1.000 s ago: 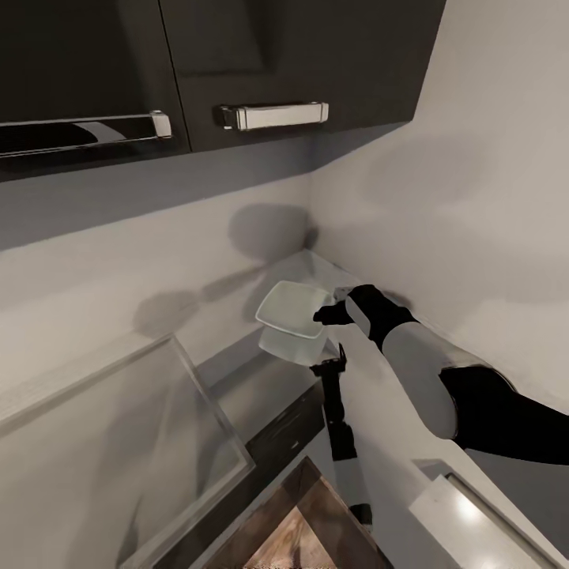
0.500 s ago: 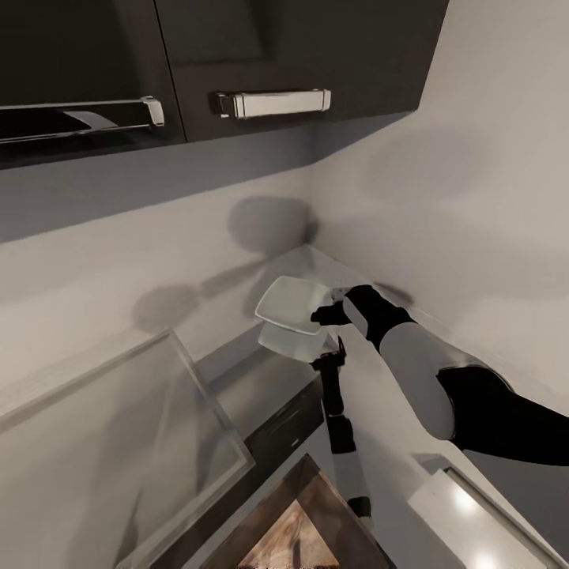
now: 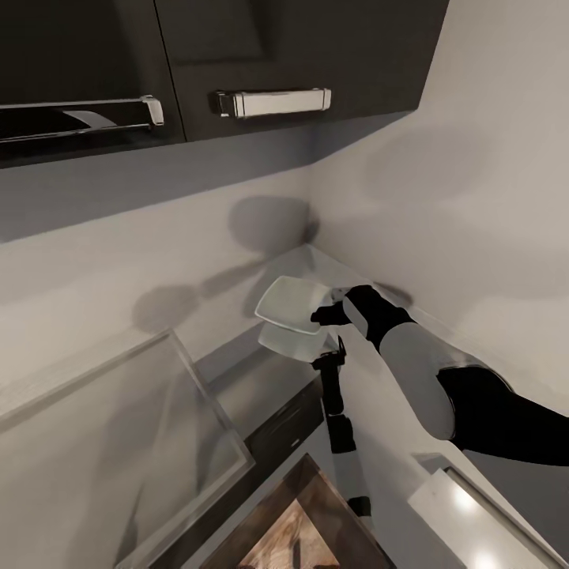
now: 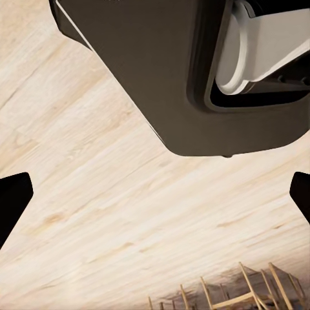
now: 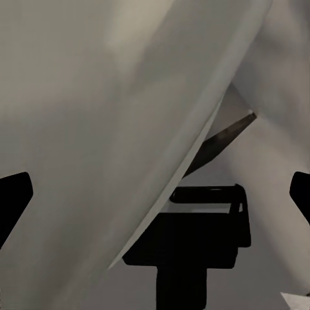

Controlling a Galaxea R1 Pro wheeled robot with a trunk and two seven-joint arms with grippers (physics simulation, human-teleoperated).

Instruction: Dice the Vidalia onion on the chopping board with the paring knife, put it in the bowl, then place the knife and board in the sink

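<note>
One white bowl (image 3: 291, 304) tilts above our grey surface (image 3: 261, 379), not pinched by our open right gripper (image 3: 322, 315); our left gripper (image 4: 155, 200) is spread.

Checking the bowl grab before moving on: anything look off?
Yes. The bowl sits tilted above the countertop, not held by the open right gripper, not flat. No diced onion visible in it.
</note>
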